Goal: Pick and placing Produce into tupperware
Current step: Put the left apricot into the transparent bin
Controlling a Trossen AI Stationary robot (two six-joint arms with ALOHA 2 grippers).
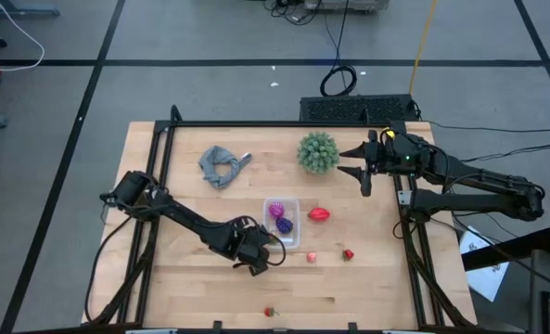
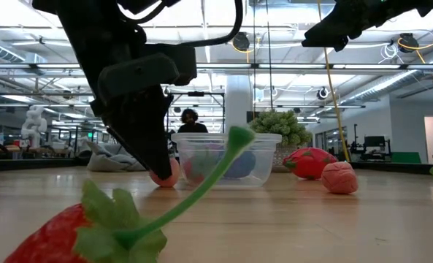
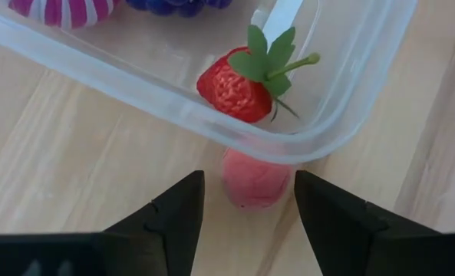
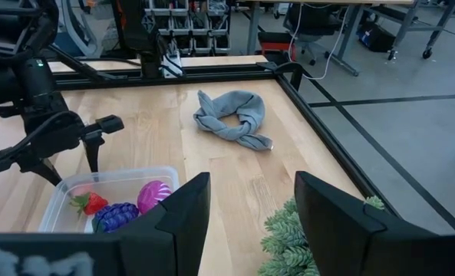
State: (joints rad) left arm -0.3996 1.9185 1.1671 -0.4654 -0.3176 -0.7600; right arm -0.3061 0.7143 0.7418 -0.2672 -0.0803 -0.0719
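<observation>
The clear tupperware (image 1: 297, 239) stands mid-table. In it lie a strawberry (image 3: 237, 86), a magenta striped piece (image 1: 275, 211) and a dark purple one (image 1: 286, 224). My left gripper (image 3: 248, 192) is open at the container's near left corner, pointing steeply down. Its fingers stand on either side of a small pink fruit (image 3: 254, 180), which rests on the table against the container's outer wall (image 3: 135, 88). I cannot tell whether they touch it. My right gripper (image 1: 365, 169) hangs open and empty, high beside the green plant (image 1: 318, 151).
Loose produce lies on the table: a red piece (image 1: 319, 214), a small pink one (image 1: 312, 257), a small red one (image 1: 348, 253) and a strawberry (image 1: 270, 312) by the near edge. A grey cloth (image 1: 222, 165) lies at the far left. A black frame (image 1: 256, 123) edges the table.
</observation>
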